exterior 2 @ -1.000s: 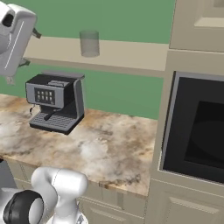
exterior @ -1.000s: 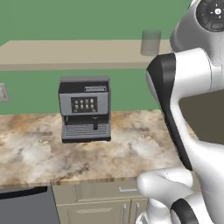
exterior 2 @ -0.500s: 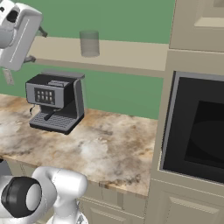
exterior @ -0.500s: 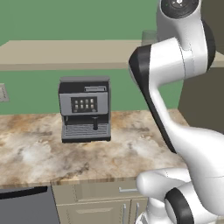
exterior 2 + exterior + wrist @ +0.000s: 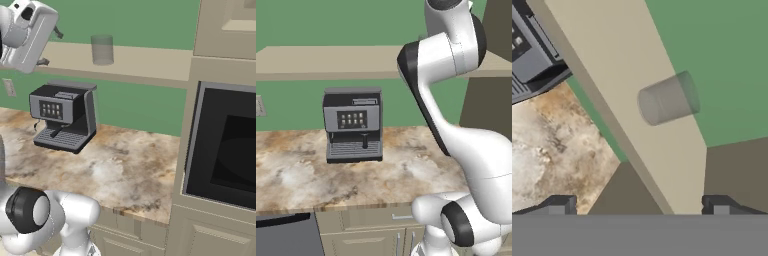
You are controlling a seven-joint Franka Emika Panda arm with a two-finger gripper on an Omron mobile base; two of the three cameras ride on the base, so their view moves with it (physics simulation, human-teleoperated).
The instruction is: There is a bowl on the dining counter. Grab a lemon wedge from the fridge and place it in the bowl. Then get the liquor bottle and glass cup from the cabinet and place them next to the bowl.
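The glass cup (image 5: 102,49), a clear greyish tumbler, stands upright on a beige shelf (image 5: 145,62) against the green wall. In the hand view the glass cup (image 5: 668,99) lies ahead, well apart from the two fingertips. My gripper (image 5: 51,47) hangs at shelf height to the cup's left, open and with nothing between its fingers (image 5: 719,204). The gripper (image 5: 638,206) points over the shelf's edge. The bowl, dining counter, lemon wedge, fridge and liquor bottle are out of view.
A black and grey coffee machine (image 5: 353,125) stands on the marbled worktop (image 5: 296,175) below the shelf. A dark built-in oven (image 5: 225,145) in a tall cream cabinet closes off the right. Cream drawers (image 5: 371,232) sit under the worktop.
The arm has swung up and across in front of the shelf. The hand has moved a little closer to the glass cup. The jaws have stayed open.
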